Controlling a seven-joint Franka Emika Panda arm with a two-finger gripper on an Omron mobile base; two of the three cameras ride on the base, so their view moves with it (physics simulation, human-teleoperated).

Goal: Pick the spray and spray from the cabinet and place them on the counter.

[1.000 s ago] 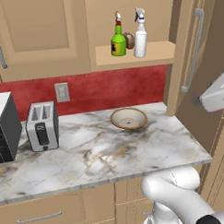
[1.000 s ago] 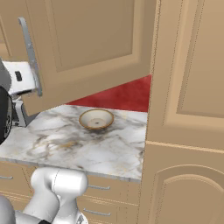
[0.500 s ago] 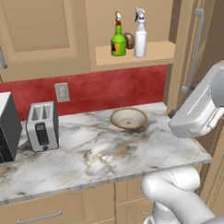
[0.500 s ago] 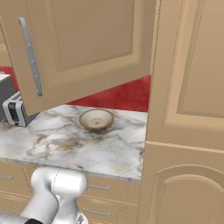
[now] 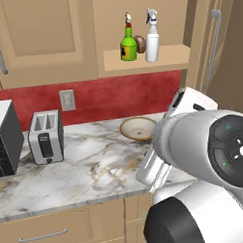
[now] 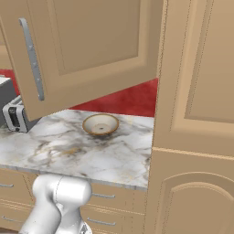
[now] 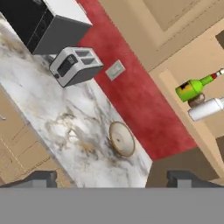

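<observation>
1. Spray bottles stand side by side on the plain inner shelf point(image 5: 166, 59) of the open cabinet point(image 5: 80, 40): green spray point(image 5: 128, 44) with yellow label and red-white top on the left, white spray point(image 5: 151, 39) with pale trigger nozzle on the right, both upright, close together, not on the tabletop
2. Small brown roundish lump point(image 5: 139, 43) sits between and behind the two bottles
3. Cabinet is light tan wood with panelled doors; open door point(image 6: 87, 50) carries a vertical silver bar handle point(image 6: 32, 59)
4. Tabletop point(image 5: 85, 170) is a white-grey marble slab with brown and dark veins and a rounded front edge; red backsplash point(image 5: 112, 96) behind it, with a pale wall outlet point(image 5: 67, 100)
5. Shallow round tan bowl point(image 5: 138, 129) rests on the marble below the shelf; silver two-slot toaster point(image 5: 45, 136) stands to its left, boxy dark microwave point(image 5: 4, 138) at the far left
6. Hand point(image 7: 113, 178) spread wide, dark fingertips point(image 7: 41, 178) far apart, nothing between them; it is well apart from the bottles
7. Left base view gives shelf and bottles head-on, with the glossy white arm point(image 5: 205, 150) bulking in front of the tabletop's right end
8. Right base view has the open door covering the shelf, but shows bowl, toaster and tall tan side panels point(image 6: 196, 91)
9. Hand view is rolled: bottles appear lying sideways at upper right, bowl near centre
</observation>
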